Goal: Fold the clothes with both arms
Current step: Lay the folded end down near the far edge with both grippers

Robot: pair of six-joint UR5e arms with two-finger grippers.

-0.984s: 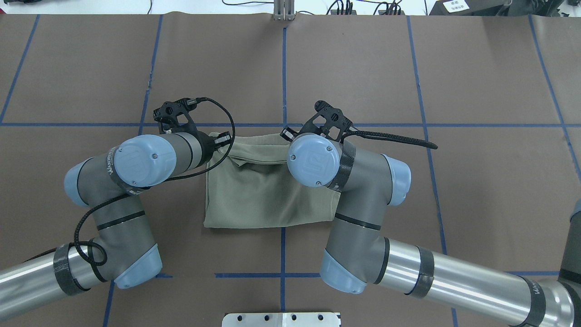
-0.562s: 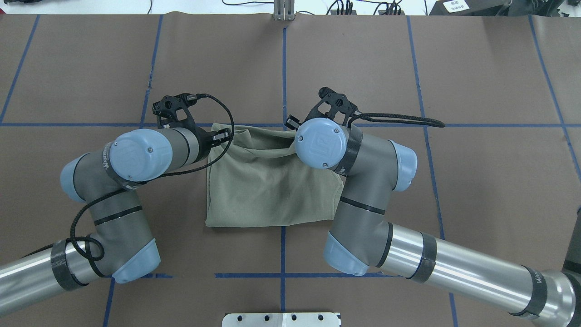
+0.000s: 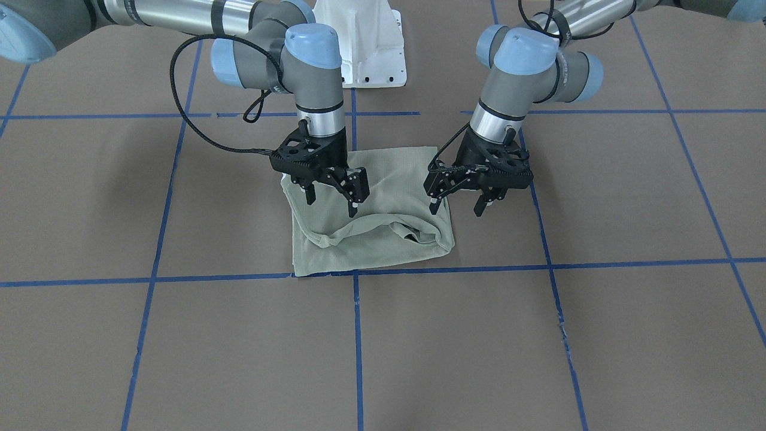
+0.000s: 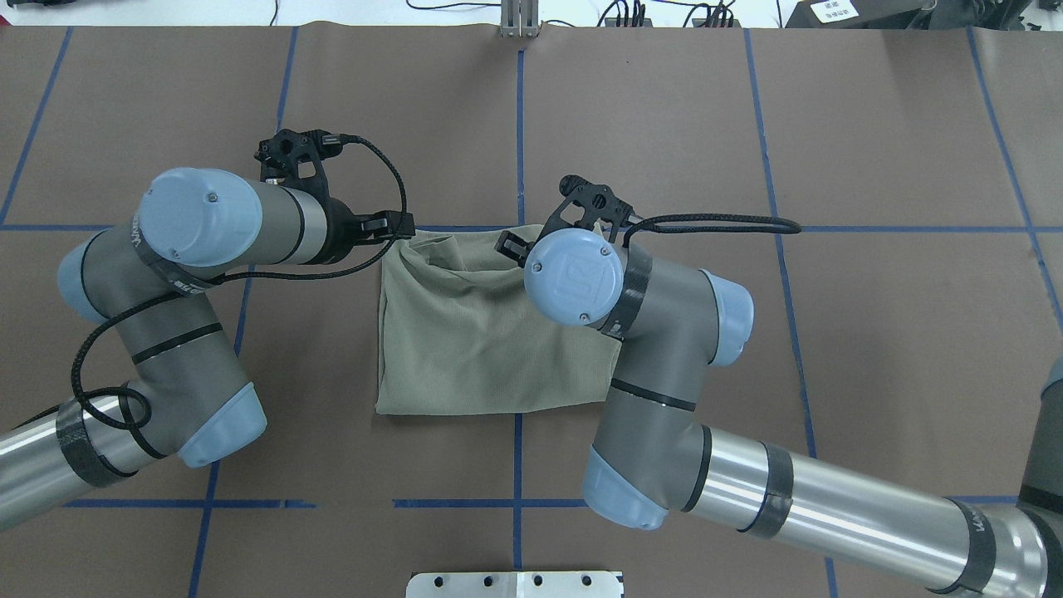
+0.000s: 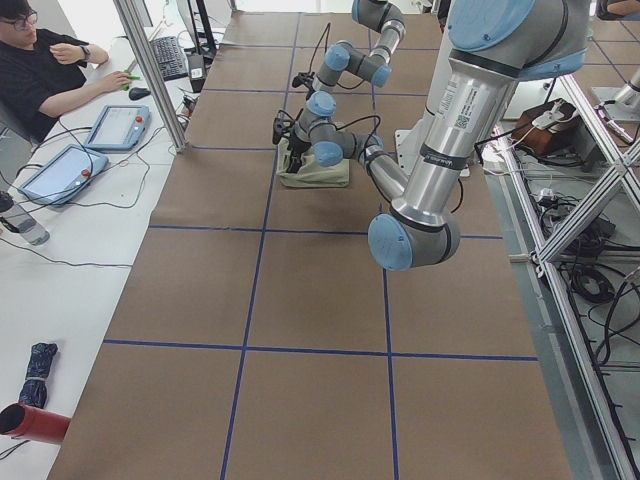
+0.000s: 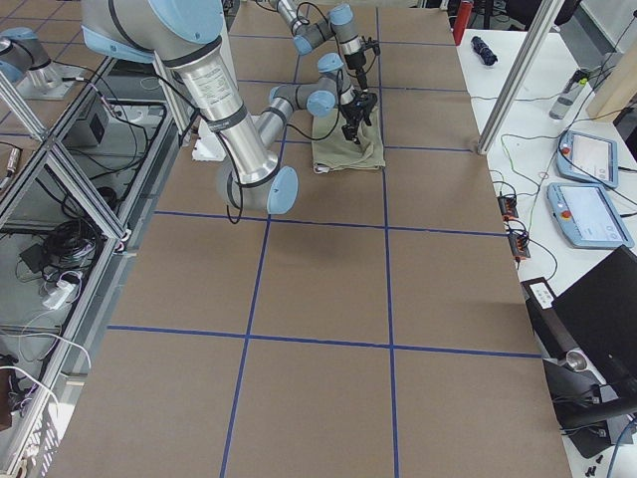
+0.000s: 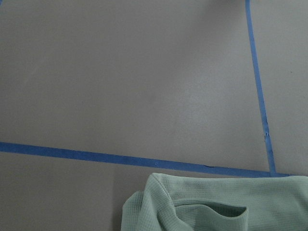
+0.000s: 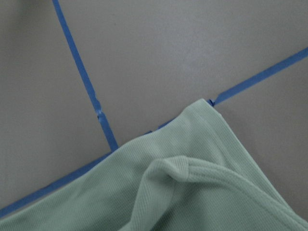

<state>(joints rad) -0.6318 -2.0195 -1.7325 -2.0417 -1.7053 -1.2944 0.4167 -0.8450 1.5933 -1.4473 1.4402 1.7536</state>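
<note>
overhead exterior: a second ago both grippers were pinched on the shirt's [image 4: 465, 332] far edge and were carrying it away from the robot. now both have let go. left gripper [image 4: 397, 228] has slid off to the left, just beside the far-left corner. right gripper [image 4: 511, 243] sits over the far edge, mostly hidden by its own wrist. reads as fold laid and release done. the far edge landed bunched rather than flat, so it likely needs a smoothing pass or another fold. the packet lies mid-table with its far edge on the blue tape line [image 4: 664, 228]. long axis runs left-right, parallel to that line.

exterior front-facing: left gripper [image 3: 458, 206] and right gripper [image 3: 332, 202] both hang above the shirt [image 3: 383, 245] with fingers apart and nothing in them. a rolled lip of cloth runs across the far part. no collar or tag shows, so which end is the neck can't be told.

exterior left: shirt [image 5: 315, 175] is a small flat pad under both wrists, too far off to judge fingers.

exterior right: same. shirt [image 6: 348, 154] lies on the brown table [image 6: 318, 279] with its long side across the table's width.

left wrist-mounted: only the shirt's far-left corner [image 7: 211, 207] shows, with an open fold mouth, just short of the tape. no fingers in frame.

right wrist-mounted: shirt [image 8: 192, 192] shows a raised ridge, and its corner touches the tape. no fingers visible.
</note>
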